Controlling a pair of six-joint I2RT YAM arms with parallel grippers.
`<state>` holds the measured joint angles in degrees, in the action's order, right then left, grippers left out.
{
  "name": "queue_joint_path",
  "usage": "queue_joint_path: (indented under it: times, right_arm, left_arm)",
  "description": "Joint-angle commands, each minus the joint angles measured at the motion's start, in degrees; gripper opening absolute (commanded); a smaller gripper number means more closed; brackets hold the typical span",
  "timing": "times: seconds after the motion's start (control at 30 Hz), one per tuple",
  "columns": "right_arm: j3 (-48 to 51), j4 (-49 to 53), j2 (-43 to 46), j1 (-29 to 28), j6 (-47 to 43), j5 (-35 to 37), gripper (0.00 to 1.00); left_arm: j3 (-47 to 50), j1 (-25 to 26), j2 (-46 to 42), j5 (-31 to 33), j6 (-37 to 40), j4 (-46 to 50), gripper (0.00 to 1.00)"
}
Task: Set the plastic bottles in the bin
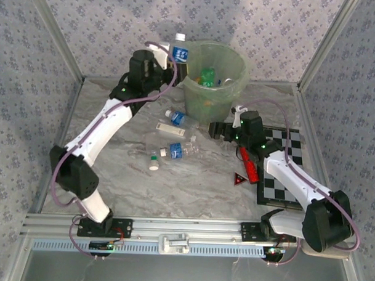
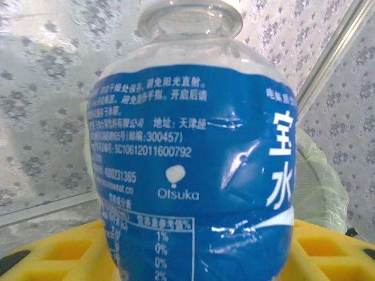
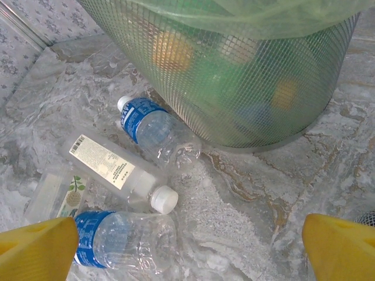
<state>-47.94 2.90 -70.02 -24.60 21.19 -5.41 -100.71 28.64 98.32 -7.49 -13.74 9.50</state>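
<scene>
A: Left gripper, state?

B: Closed on a clear plastic bottle with a blue printed label. The bottle stood upright, neck up, with a yellow finger on each side of its lower body. In the top view this held bottle was raised off the table, just beside the left rim of the pale green translucent round bin. I could not tell whether it had crossed over the opening.

A: Right gripper?

B: Jaws spread wide, holding nothing. It was low over the grey marbled table, near the bin's base on the right side. Its wrist view showed the yellow fingertips well apart — a blue-labelled bottle on the table between them, near the left one.

A: Contents of the bin?

B: A green bottle and other items under the crinkled liner; too blurred to count.

A: Bottles left on the table?

B: A blue-labelled bottle lay touching the bin's wall. A clear white-capped bottle with a white label lay just beside it, and a second blue-labelled bottle was nearer the right fingers. A tiny white-capped bottle lay apart, toward the left arm.

A: Other objects?

B: A red cylinder tube and a small red triangle — both at the edge of a black-and-white checkered board.
</scene>
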Motion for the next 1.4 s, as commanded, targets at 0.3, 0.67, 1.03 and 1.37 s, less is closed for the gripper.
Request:
queue_joint_path:
  times: [0.3, 0.67, 1.03, 1.37]
  right_arm:
    - [3.1, -0.49, 3.4, 0.79, -0.03, 0.22, 1.0]
    - [3.76, -0.13, 3.92, 0.96, 0.43, 0.64, 1.0]
    - [2.97, 0.2, 3.59, 0.99, 1.06, 0.6, 1.0]
    - [1.23, -1.81, 0.66, -1.33, 0.49, -2.83, 1.0]
  left_arm:
    - [-45.93, 1.69, 27.84, -10.68, 4.48, 29.85, 0.54]
    - [-59.61, 2.15, 37.3, -11.5, 1.24, 32.16, 0.65]
    - [-59.61, 2.47, 34.17, -12.12, 0.61, 32.08, 0.99]
    - [-34.99, 2.56, 17.4, -8.96, 2.47, 22.8, 1.0]
